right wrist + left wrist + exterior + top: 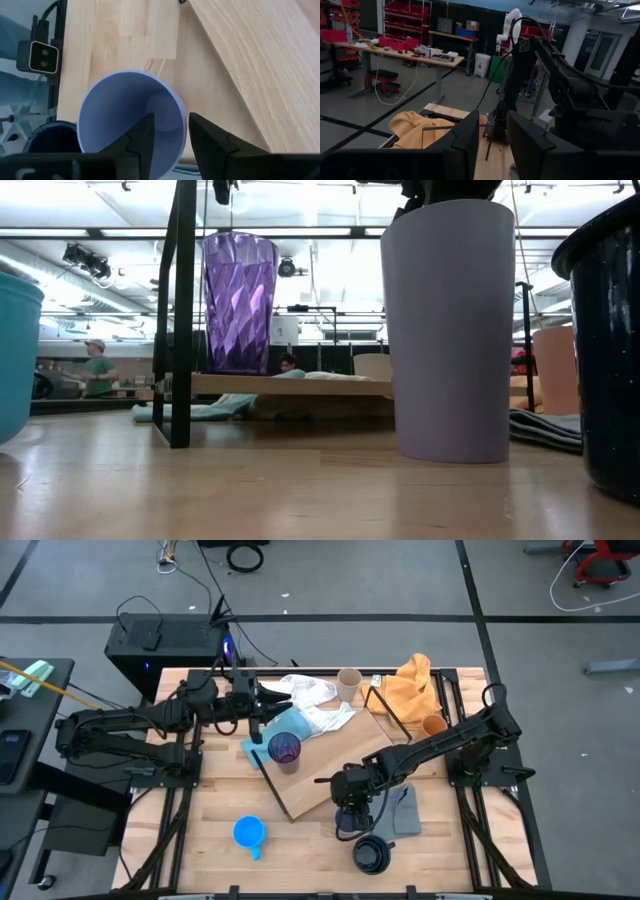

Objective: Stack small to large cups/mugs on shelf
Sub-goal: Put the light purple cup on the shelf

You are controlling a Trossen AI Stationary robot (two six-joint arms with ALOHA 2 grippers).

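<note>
right gripper [169,131]: low centre of the high view, straight above the lavender cup [131,119]; my fingers [142,137] straddle its rim, one inside the cup, one outside, spread and not pressing the wall that I can see.
lavender cup: upright on the counter [300,850], just off the lower edge of the shelf [330,772], right beside the black mug [371,854]; big in the centre-right of the low view.
left gripper [256,712]: upper centre of the high view, above the shelf's upper-left end near the dark purple tumbler [285,750]; fingers parted, holding nothing.
dark purple tumbler: upright on the shelf, left part of the board.
black mug: counter, lower centre, below the lavender cup.
bright blue mug [248,833]: counter, lower left, well apart from both grippers.
beige cup [348,684]: upper centre, by the white cloth [315,700].
orange cup [433,725]: right of the shelf, below the orange cloth [412,682].
grey cloth square [404,810]: just right of the lavender cup.
</note>
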